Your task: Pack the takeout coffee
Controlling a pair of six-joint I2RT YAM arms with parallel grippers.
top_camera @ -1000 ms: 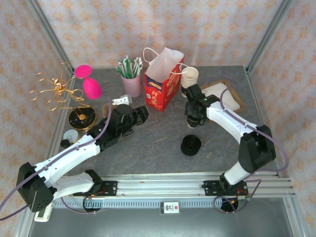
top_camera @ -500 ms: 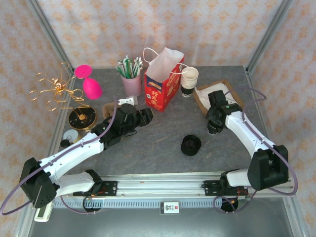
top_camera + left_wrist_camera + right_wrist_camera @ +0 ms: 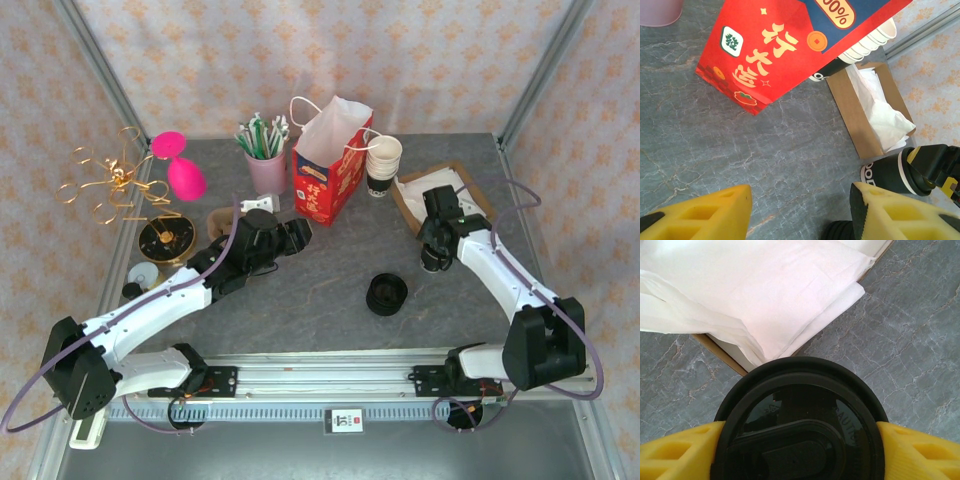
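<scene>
I am clenching my right end effector [image 3: 800, 450] on the lidded coffee cup [image 3: 800, 390] — the yellow fingers [image 3: 680, 452] are pressing against both sides of its black lid. The cup is sitting in that grip just beside the near corner of the napkin box [image 3: 472, 196], on the right side of the desk [image 3: 320, 300], well apart from the red paper bag [image 3: 325, 180]. My left end effector [image 3: 800, 200] is hanging released over the desk in front of the bag — its fingers are standing wide with nothing between them. A stack of black lids [image 3: 386, 295] is lying on the desk between my two arms.
</scene>
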